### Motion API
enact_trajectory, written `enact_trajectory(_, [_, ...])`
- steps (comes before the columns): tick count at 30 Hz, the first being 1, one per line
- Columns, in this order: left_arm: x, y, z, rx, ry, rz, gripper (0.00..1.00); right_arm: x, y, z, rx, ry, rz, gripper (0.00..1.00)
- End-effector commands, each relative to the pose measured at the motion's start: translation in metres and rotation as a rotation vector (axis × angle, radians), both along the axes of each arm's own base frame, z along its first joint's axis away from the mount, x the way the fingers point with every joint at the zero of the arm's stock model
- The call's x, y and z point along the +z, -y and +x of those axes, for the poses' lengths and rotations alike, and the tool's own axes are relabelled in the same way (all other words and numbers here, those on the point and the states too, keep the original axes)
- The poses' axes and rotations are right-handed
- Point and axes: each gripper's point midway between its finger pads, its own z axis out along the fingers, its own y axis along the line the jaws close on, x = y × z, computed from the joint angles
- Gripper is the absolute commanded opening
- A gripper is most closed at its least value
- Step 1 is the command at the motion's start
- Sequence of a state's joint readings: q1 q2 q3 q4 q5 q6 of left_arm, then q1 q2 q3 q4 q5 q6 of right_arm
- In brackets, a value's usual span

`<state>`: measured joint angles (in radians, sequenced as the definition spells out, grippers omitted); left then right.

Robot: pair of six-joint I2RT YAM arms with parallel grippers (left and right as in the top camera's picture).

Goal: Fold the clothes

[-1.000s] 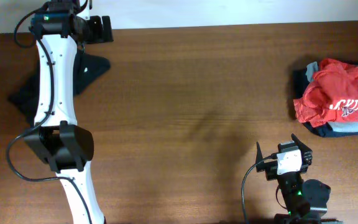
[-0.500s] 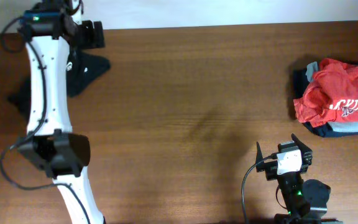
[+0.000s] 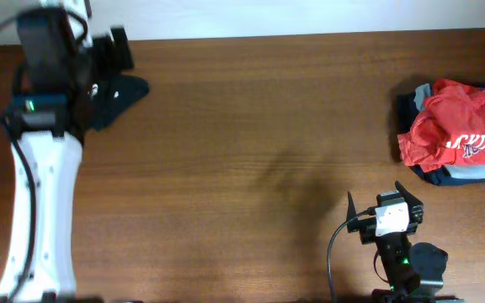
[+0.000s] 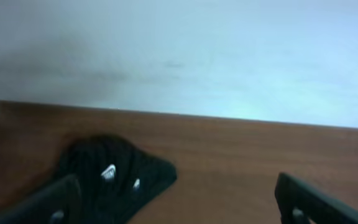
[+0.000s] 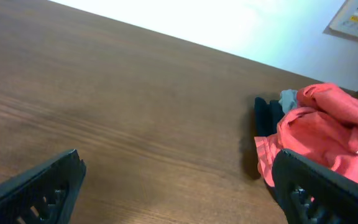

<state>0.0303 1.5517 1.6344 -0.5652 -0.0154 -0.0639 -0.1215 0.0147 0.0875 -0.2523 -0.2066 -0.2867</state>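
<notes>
The clothes lie in two places. An orange-red T-shirt [image 3: 453, 126] with white lettering is crumpled on top of dark and grey-blue garments [image 3: 470, 174] at the table's right edge; the right wrist view shows the shirt [image 5: 328, 127] too. A black garment [image 3: 118, 94] with small white marks lies at the far left, partly under the left arm, and appears in the left wrist view [image 4: 114, 180]. My left gripper [image 3: 123, 52] hovers open just beyond it, its fingers [image 4: 42, 204] spread wide. At the front right, my right gripper [image 3: 379, 200] is open and holds nothing.
The brown wooden table [image 3: 259, 126] ends at a white wall [image 4: 185, 50] along its far edge. A pale wall panel [image 5: 355, 17] shows at the upper right of the right wrist view. The white left arm [image 3: 40, 194] stretches along the table's left side.
The left arm has swung leftward and its elbow has dropped out of view. Its gripper has shifted slightly left and higher above the table. The right arm and both piles have not moved.
</notes>
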Motion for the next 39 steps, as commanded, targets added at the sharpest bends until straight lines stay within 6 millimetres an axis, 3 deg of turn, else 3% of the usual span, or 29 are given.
enact_trajectory(1, [-0.019, 0.002, -0.039, -0.018, 0.003, 0.002, 0.99, -0.002, 0.0, 0.0, -0.003, 0.001, 0.013, 0.99])
enact_trajectory(10, [-0.057, 0.009, -0.113, -0.038, 0.152, 0.0, 0.99, -0.002, 0.0, 0.0, -0.003, 0.001, 0.013, 0.99])
enact_trajectory(17, [-0.076, 0.022, -0.159, -0.101, 0.391, -0.007, 0.99, -0.002, 0.0, 0.0, -0.003, 0.001, 0.013, 0.99])
enact_trajectory(22, [-0.096, 0.023, -0.188, -0.101, 0.458, 0.0, 0.99, -0.002, 0.0, 0.0, -0.003, 0.001, 0.013, 0.99])
enact_trajectory(28, [-0.116, 0.022, -0.209, -0.097, 0.512, 0.006, 0.99, -0.002, 0.0, 0.0, -0.003, 0.001, 0.013, 0.99])
enact_trajectory(39, [-0.145, 0.023, -0.224, -0.097, 0.553, 0.009, 0.99, -0.002, 0.0, 0.0, -0.003, 0.001, 0.013, 0.99])
